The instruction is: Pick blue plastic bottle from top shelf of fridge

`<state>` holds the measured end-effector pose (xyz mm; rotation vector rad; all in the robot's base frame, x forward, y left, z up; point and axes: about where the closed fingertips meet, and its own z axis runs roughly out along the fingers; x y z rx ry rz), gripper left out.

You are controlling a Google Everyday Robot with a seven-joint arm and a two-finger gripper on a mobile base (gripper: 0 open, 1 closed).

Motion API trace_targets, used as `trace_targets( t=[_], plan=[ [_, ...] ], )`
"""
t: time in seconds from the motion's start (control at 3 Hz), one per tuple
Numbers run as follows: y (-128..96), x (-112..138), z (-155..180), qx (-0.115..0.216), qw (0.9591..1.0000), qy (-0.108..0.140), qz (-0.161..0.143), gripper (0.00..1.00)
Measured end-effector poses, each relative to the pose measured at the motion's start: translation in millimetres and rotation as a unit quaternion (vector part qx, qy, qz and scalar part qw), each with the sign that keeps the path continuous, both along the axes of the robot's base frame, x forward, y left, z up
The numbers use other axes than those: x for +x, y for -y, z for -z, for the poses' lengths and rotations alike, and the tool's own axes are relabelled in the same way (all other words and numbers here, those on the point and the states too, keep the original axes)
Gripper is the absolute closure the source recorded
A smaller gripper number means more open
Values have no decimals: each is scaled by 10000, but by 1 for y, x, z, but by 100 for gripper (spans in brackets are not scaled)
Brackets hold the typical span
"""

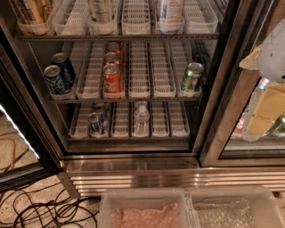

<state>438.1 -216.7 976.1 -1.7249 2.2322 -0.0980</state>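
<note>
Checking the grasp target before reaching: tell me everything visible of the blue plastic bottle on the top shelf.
Only the lower part of the blue plastic bottle shows; the picture's top edge cuts the rest. White-and-blue label, upright, standing at the front of a white slotted tray on the top shelf, second lane from the right. The hand is far right, apart from it.

gripper (267, 104) | right frame edge | white rounded housing | pale yellow blocky parts below
</note>
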Motion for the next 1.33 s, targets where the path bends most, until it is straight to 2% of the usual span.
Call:
trace_targets(
  t=[0.33,0.67,1.0,1.33],
  plan=[
    [0,0,0,1,10000,0,1,0],
    [-2,6,-4,222,9995,119,213,0],
    [-5,16,-5,699,9954,106,653,0],
    [-12,23,-3,1013,9909,-72,879,0]
  ],
)
